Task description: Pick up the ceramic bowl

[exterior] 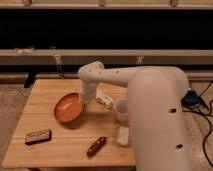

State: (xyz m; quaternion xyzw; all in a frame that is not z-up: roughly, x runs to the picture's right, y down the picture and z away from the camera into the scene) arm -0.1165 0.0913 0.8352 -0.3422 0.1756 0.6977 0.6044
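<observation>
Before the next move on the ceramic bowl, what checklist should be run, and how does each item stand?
1. Gripper at the ceramic bowl: ok, at its right rim.
2. Grip secure: cannot tell, fingers hidden.
3. Bowl lifted off the wooden table: ok, tilted, right side raised.
4. White cup out of the way: ok, apart, to the right.
5. Dark snack bar and brown packet out of the way: ok, both nearer the front edge.
</observation>
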